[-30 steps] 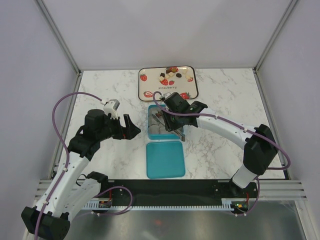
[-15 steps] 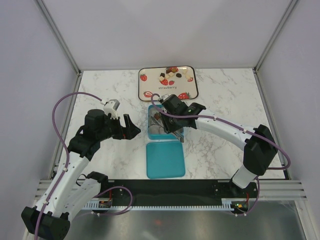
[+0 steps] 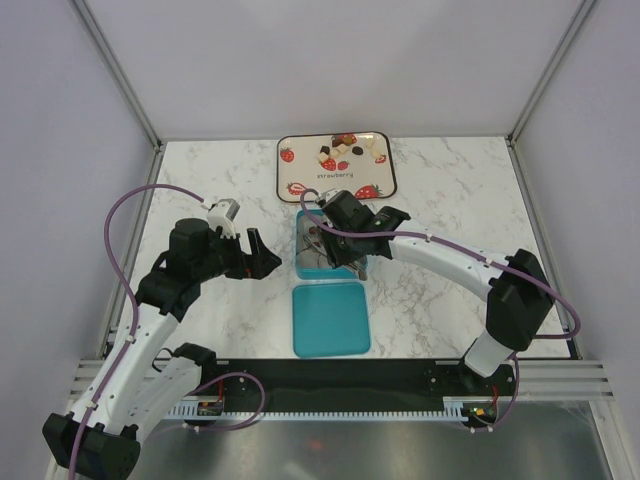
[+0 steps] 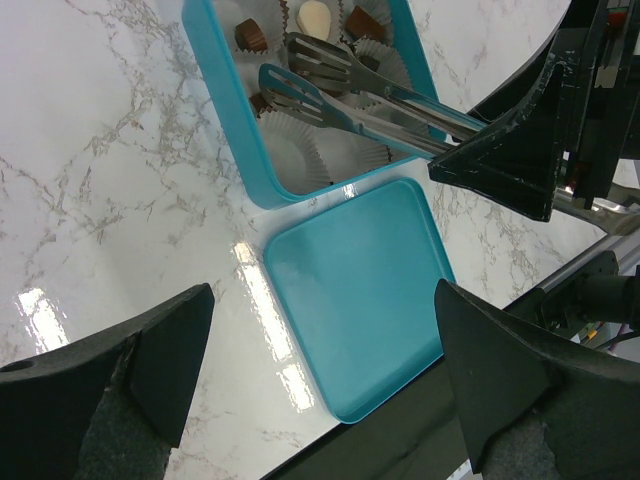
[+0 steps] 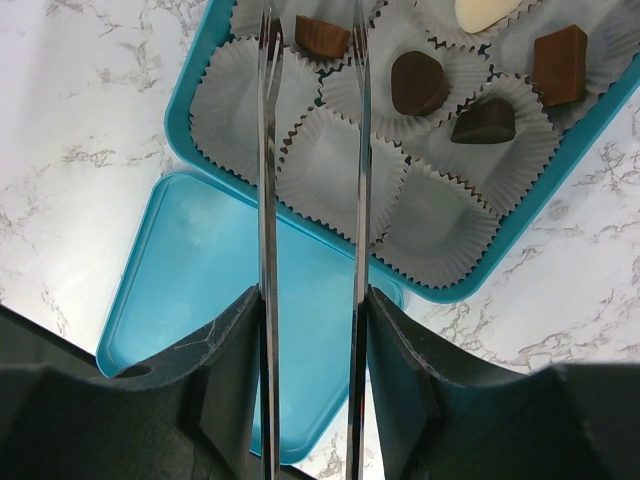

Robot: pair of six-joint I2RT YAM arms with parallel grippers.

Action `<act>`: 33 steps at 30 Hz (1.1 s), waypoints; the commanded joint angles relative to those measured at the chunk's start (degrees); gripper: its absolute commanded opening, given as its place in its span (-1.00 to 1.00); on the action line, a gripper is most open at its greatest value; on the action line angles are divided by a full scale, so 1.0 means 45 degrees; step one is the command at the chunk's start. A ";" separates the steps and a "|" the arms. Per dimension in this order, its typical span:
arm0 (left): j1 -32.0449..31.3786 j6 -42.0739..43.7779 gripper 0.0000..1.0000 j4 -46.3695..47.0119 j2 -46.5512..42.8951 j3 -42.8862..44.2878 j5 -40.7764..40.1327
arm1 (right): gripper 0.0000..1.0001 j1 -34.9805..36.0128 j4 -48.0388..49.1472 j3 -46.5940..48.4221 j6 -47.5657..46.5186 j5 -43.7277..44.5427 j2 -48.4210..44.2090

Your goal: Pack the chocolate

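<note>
Tongs of slim silver metal [image 5: 266,200] are sitting gripped in our right tool [image 5: 312,330] over the teal rectangular box [image 4: 232,110]; our left tool [image 4: 322,300] is gaping.

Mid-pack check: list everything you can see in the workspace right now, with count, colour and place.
table: one, white marble, under everything
tray: one, white with red strawberry prints, far centre
chocolate on tray: several, dark, brown and white, far half of the tray
box: one, teal, open, just nearer than the tray
liner cups: several, white, lining the box
chocolate in box: at least five, dark, brown and white, in cups
lid: one, teal, flat beside the box's near side
tongs: one pair, metal, tips over the box
left tool: black, open, empty, left of the box
right tool: black, clamped on the tongs
</note>
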 commanded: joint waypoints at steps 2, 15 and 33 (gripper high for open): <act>-0.0037 0.0311 0.99 0.0068 -0.0072 -0.0019 -0.0023 | 0.03 0.0070 -0.0062 0.0659 -0.0032 0.0360 0.0152; -0.0018 0.0311 0.99 0.0088 -0.0072 0.0000 0.0015 | 0.02 0.0031 -0.0804 0.2631 -0.0500 -0.0012 0.0074; -0.0037 0.0349 0.99 0.0068 -0.0091 0.0019 0.0074 | 0.03 -0.3015 -0.0454 0.8564 -0.2356 0.1531 0.5225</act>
